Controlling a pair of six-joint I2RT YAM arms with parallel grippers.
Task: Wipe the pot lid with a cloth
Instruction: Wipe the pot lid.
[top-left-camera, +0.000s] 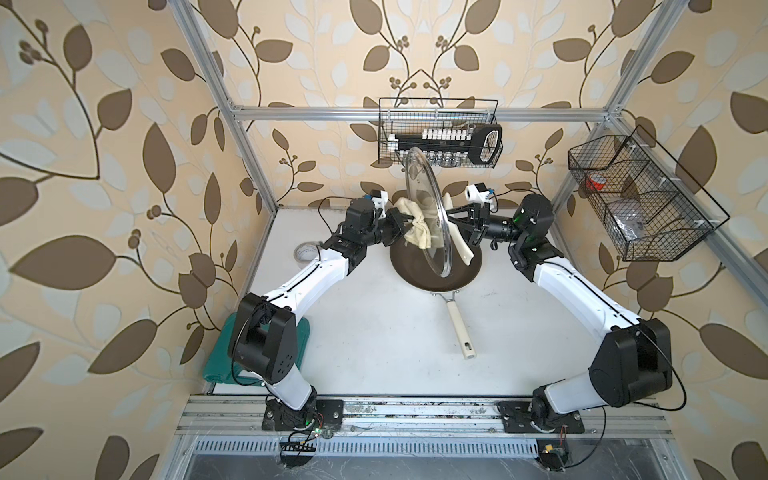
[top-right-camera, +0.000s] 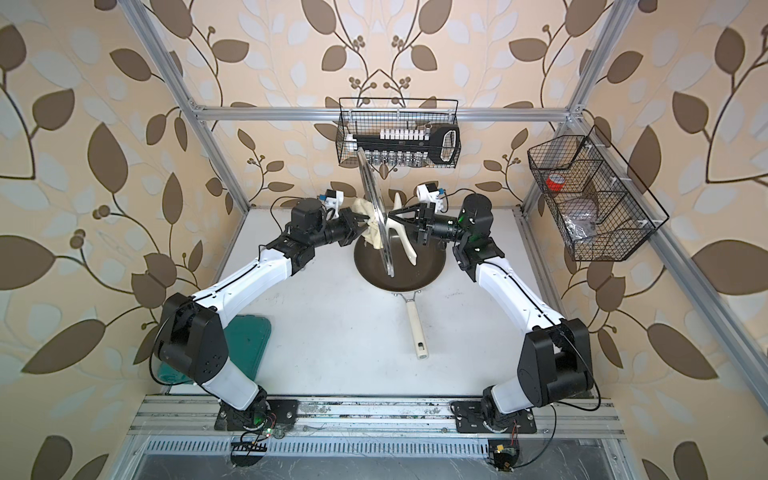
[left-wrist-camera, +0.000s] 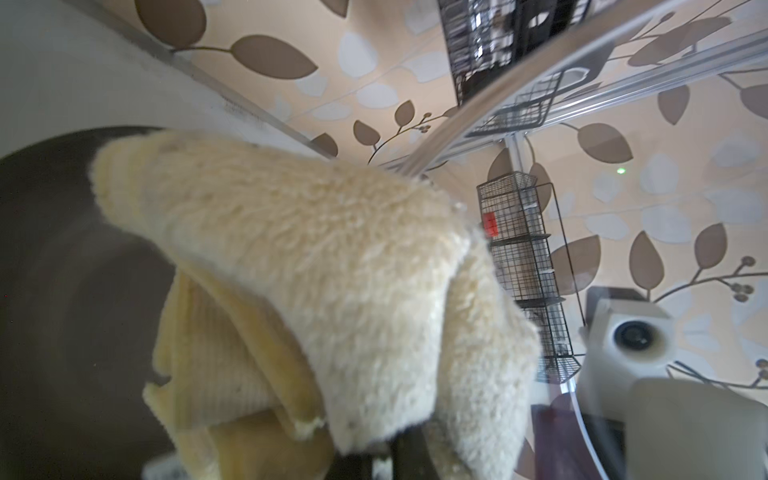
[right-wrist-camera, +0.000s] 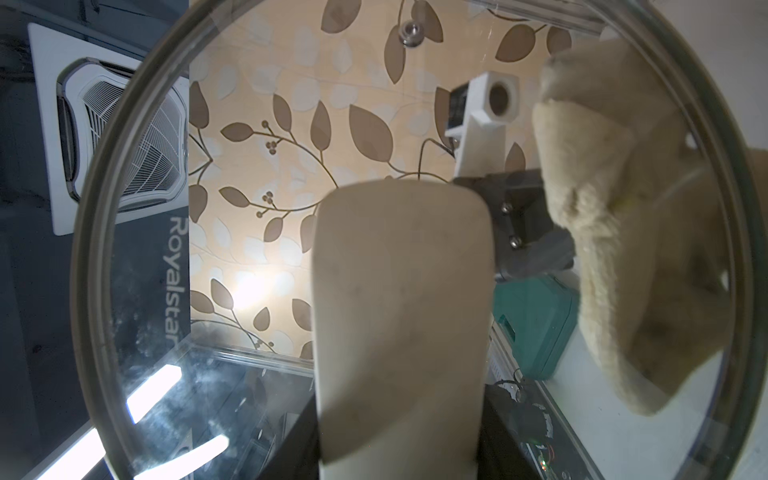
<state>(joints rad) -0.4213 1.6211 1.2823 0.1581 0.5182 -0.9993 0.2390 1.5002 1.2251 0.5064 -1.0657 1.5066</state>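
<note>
Pot lid (top-left-camera: 417, 178) upright mid-frame over pan (top-left-camera: 440, 279) — right claw (top-left-camera: 449, 222) clamped on its handle (top-left-camera: 461, 245), left claw (top-left-camera: 410, 218) pinching cloth (top-left-camera: 415, 237) against glass. We hold lid steady, sweep cloth rim to rim — light, even pressure.

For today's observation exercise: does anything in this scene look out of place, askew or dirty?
The round clear glass pot lid stands on edge above the dark brown frying pan, not flat on it. Whitish smears cloud its glass.

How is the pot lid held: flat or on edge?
On edge. The pot lid stands nearly upright over the frying pan, held by the right tool.
</note>
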